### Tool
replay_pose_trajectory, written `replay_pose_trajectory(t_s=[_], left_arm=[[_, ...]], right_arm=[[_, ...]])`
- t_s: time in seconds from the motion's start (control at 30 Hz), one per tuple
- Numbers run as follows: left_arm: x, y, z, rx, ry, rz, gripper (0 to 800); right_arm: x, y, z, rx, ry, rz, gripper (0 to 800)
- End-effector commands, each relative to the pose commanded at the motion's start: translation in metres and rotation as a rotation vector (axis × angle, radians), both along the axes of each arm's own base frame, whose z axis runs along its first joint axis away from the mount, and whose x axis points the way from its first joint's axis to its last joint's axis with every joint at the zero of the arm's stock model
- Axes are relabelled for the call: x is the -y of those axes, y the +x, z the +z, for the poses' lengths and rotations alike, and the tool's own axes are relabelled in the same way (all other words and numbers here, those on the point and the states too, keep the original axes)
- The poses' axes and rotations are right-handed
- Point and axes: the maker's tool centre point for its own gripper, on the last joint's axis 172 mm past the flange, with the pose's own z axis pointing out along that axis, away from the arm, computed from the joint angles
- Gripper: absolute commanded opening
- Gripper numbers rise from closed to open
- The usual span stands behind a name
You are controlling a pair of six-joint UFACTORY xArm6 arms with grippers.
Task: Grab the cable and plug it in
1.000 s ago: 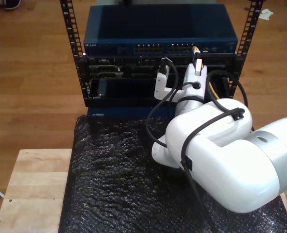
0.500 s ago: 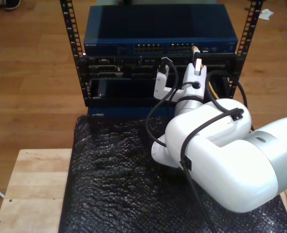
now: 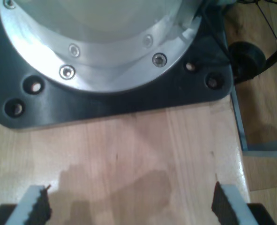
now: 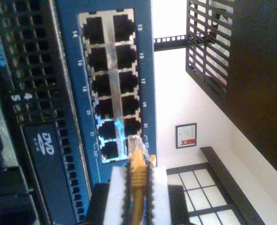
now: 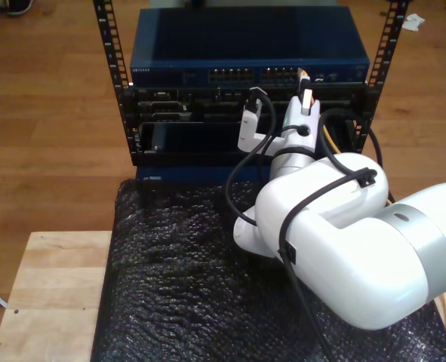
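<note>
Landmark: the blue switch (image 5: 249,74) sits at the top of the black rack (image 5: 245,113), its port block (image 4: 112,84) facing the white arm (image 5: 343,249).

Cable: the orange-yellow cable (image 4: 138,180) is pinched near its tip, and its clear plug (image 4: 134,145) stands right at the lowest ports of the port block, by the numbers 23 and 24. I cannot tell whether the plug is already inside a port or only touching the face. In the exterior view the cable tip (image 5: 304,76) meets the front of the switch toward that view's right end of the port rows.

My second gripper (image 4: 138,187): the jaws are clenched on the cable, with the white fingers (image 4: 117,197) pressed against it on either side, just short of the switch front. In the exterior view it (image 5: 307,102) reaches up to the switch from the white arm.

My first gripper (image 3: 129,206): the jaws are released and wide apart, nothing between them, held over a pale wooden tabletop (image 3: 129,154) next to a black base plate (image 3: 105,105) carrying a round metal flange (image 3: 101,56).

Below the switch: a sheet of black bubble wrap (image 5: 185,286) lies in front of the rack, under the white arm.
</note>
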Motion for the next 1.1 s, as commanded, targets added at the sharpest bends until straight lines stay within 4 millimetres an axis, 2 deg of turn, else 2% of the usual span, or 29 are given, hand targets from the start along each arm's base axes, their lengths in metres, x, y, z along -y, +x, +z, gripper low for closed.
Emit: replay_pose_trajectory(t_s=[0.57,1.1], left_arm=[[0.0,0.0,0.0,0.0,-0.002,0.002,800],[0.0,0.0,0.0,0.0,-0.002,0.0,800]], right_arm=[[-0.001,0.002,-0.004,0.001,0.0,-0.002,0],[-0.002,0.001,0.007,0.025,0.026,-0.017,0]])
